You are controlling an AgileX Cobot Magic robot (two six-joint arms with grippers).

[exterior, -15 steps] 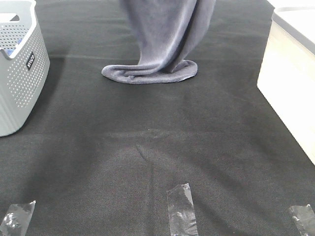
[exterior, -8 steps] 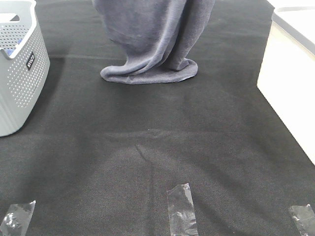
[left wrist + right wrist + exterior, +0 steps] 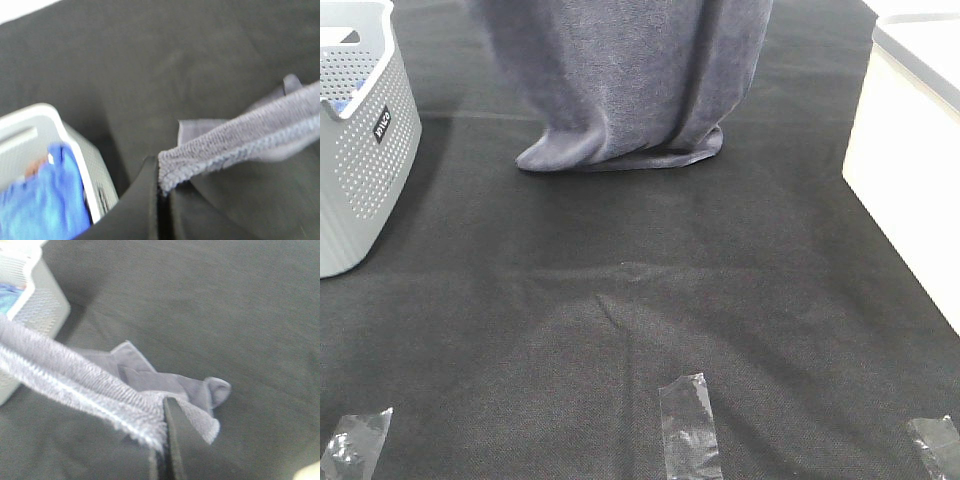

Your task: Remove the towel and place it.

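Towel fabric fills the upper middle of the high view. The towel (image 3: 630,80) hangs as a broad greyish-purple curtain, and its top runs out of the picture, so no arm or pincer shows there. Its lower end lies bunched on the black-covered desk (image 3: 640,300), on the far side. It sits between the basket (image 3: 360,150) at the left and a pale box (image 3: 910,150) at the right, touching neither. Both of those are cut off by the picture's edges, and what the box holds cannot be seen.

The wrist views are blurred but they show the grips. The left pincer (image 3: 161,172) has its dark fingers pressed together on the stitched hem of the towel (image 3: 240,135). The hem stretches away from it in a taut band. Only the finger ends are in view; the rest is cut off. Beside it, below on the desk, is the basket (image 3: 50,112), with a blue cloth (image 3: 45,200) inside. The cloth is too smeared to make out its shape.

The right pincer (image 3: 161,440) is likewise clamped shut on the hem of the towel (image 3: 75,375), at a fuzzy corner. Below it, the crumpled low end of the towel lies on the desk, and the basket (image 3: 40,295) shows farther off.

Along the near edge of the desk lie three clear tape strips (image 3: 690,425), each clipped by the bottom of the high view.
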